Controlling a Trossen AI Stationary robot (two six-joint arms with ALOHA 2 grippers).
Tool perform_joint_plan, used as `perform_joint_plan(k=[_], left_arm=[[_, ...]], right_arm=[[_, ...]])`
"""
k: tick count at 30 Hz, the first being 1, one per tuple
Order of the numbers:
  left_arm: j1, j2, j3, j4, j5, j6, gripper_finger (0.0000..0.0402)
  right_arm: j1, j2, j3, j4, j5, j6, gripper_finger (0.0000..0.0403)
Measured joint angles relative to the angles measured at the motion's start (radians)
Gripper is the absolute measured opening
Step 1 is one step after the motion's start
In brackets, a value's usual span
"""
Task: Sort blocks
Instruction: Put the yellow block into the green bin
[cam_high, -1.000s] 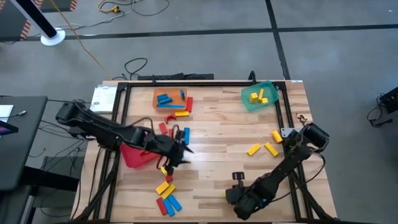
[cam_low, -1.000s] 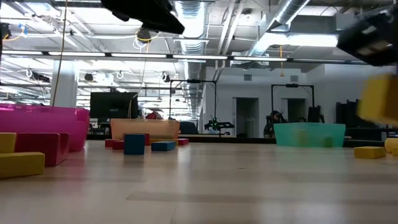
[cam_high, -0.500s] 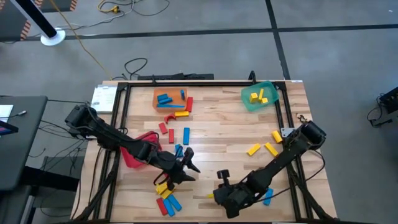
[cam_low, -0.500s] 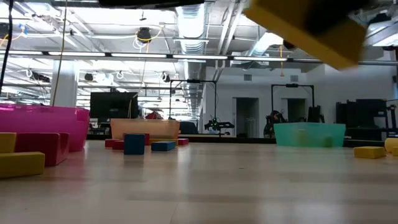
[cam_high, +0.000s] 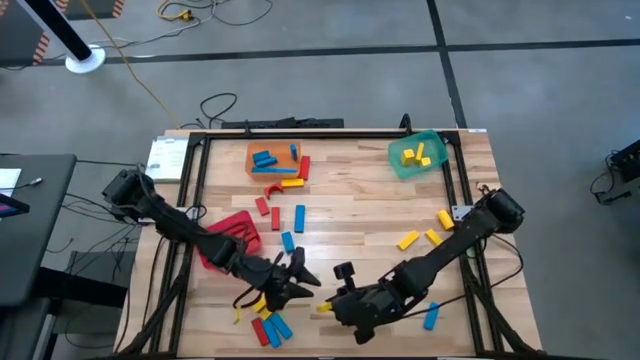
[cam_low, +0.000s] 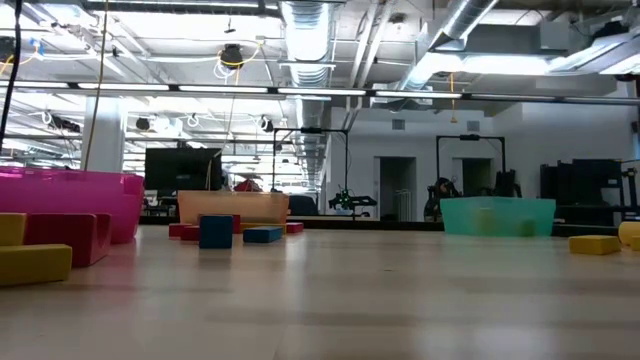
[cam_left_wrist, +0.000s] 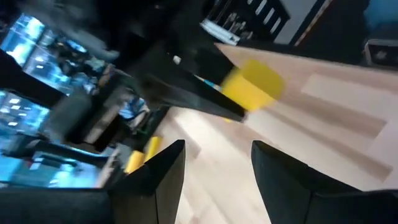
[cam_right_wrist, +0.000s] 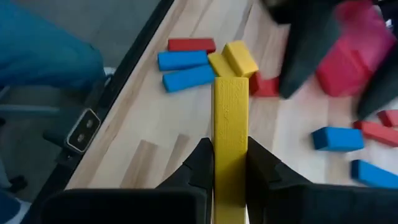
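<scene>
My right gripper (cam_high: 330, 305) hangs over the table's near middle, shut on a yellow block (cam_right_wrist: 230, 118). My left gripper (cam_high: 297, 274) is just left of it, open, with nothing between its fingers (cam_left_wrist: 163, 169); in its wrist view the held yellow block (cam_left_wrist: 252, 84) shows ahead. Loose red, blue and yellow blocks (cam_high: 268, 322) lie flat on the table under and beside both grippers. More blocks (cam_high: 285, 215) lie mid-table. Neither gripper shows in the low view. My right gripper pinches the yellow block between its two fingers by its two long sides (cam_right_wrist: 230, 152), at the block's back end. The fingers lie along the block, and its free end (cam_right_wrist: 231, 87) sticks out ahead of them. It is lifted clear of the table.
A red bin (cam_high: 225, 240) stands at the left, an orange bin (cam_high: 272, 160) with blue blocks at the far left-middle, a green bin (cam_high: 417, 155) with yellow blocks at the far right. Yellow blocks (cam_high: 425, 238) and a blue one (cam_high: 430, 317) lie at the right.
My right gripper has risen and gone toward the table's left edge with the yellow block, which has passed up out of the low view. My left gripper has gone toward the near edge and has rolled about its own line.
</scene>
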Motion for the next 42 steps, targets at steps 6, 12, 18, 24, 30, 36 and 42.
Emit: perform_joint_plan(k=[6, 12, 18, 24, 30, 36, 42], left_arm=[[-0.053, 0.001, 0.0, 0.029, -0.113, 0.122, 0.0179], [-0.067, 0.0, 0.0, 0.123, -0.189, 0.187, 0.0179], [-0.065, 0.008, 0.0, 0.12, -0.188, 0.21, 0.0184], [-0.065, 0.008, 0.0, 0.15, -0.156, 0.218, 0.0204], [-0.062, 0.008, 0.0, 0.151, -0.058, 0.233, 0.0205], [-0.049, 0.008, 0.0, 0.14, -0.018, 0.226, 0.0205], [-0.03, 0.008, 0.0, 0.132, -0.018, 0.212, 0.0206]], right_arm=[[-0.018, -0.071, 0.0, 0.003, -0.026, 0.002, 0.0062], [-0.057, -0.082, 0.001, 0.002, -0.111, 0.027, 0.0062], [-0.08, -0.081, 0.0, 0.005, -0.114, 0.02, 0.0062], [-0.1, -0.081, 0.0, 0.006, -0.167, 0.011, 0.0062], [-0.125, -0.081, 0.0, 0.022, -0.2, 0.0, 0.0062], [-0.147, -0.081, 0.0, 0.027, -0.252, 0.001, 0.0062], [-0.166, -0.081, 0.0, 0.031, -0.298, 0.002, 0.0062]])
